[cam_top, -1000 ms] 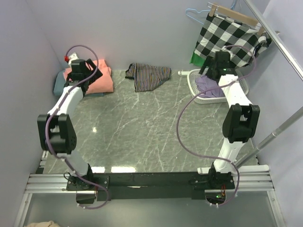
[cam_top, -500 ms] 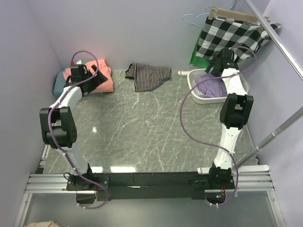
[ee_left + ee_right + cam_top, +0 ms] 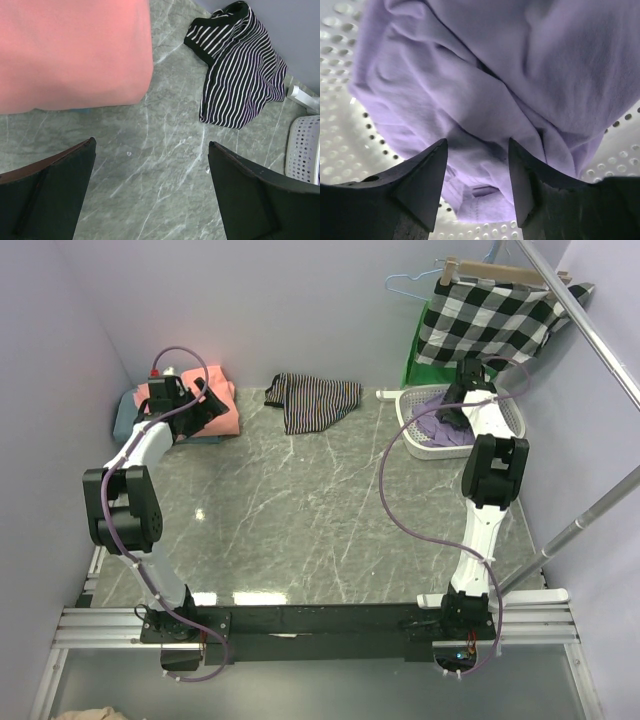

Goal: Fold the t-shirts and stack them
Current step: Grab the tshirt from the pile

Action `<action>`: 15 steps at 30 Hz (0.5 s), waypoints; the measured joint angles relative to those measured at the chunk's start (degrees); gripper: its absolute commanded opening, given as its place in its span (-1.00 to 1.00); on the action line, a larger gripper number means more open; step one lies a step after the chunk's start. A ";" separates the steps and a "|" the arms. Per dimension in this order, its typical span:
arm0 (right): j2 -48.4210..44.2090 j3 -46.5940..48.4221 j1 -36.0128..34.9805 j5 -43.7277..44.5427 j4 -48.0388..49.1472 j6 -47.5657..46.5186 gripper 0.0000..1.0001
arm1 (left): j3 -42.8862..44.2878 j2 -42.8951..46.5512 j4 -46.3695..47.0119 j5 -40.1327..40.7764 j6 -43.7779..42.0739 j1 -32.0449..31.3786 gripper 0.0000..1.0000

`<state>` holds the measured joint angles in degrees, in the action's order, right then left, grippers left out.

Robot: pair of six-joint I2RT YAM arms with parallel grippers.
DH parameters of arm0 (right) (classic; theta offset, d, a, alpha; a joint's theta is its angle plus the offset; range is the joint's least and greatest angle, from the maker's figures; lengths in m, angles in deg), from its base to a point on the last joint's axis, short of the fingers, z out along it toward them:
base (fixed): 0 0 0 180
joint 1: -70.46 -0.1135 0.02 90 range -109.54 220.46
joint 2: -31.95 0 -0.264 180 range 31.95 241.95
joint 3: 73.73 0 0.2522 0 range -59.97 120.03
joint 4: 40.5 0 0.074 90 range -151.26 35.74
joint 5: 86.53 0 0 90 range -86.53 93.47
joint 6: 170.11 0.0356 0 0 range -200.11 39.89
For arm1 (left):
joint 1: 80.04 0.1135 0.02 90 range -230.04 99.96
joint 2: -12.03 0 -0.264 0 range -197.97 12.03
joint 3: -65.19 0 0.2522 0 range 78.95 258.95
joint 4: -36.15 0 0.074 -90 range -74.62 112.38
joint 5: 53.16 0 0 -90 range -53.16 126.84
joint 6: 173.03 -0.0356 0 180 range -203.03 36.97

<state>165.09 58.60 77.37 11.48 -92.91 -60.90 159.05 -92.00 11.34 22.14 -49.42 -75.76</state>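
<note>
Right wrist view — right pincer (image 3: 477,150) half-open over the lavender t-shirt (image 3: 530,70) — holding nothing.

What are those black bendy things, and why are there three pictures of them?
They are two robot arms. One picture looks down from above; the other two come from little cameras on each wrist. The left fingers hang open over the grey table, near a pink t-shirt and a striped cloth. The right fingers are open too, reaching into a white basket over a crumpled purple t-shirt. Nothing is held yet.
</note>
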 measured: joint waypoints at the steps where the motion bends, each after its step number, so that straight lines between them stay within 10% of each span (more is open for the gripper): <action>1: 0.13 -0.15 0.00 0.20 -0.24 0.00 0.14 | 0.07 0.00 -0.09 -0.22 -0.02 0.00 0.99; 6: 0.52 -0.15 0.00 0.87 -0.72 -0.37 -0.16 | 0.76 -0.02 -0.90 -0.68 -0.37 0.00 0.99; 9: 0.52 -0.50 0.00 1.03 -0.57 -0.81 -1.00 | 0.96 -0.02 -0.90 -0.68 -0.59 0.00 0.99; 15: -1.44 -7.21 -0.24 0.11 4.39 -1.77 -1.00 | 1.07 0.00 -0.96 -0.72 -1.05 0.00 0.99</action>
<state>163.65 51.38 77.13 11.59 -88.52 -62.67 160.12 -92.00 10.37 21.42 -50.47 -75.76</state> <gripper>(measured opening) 0.009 0.995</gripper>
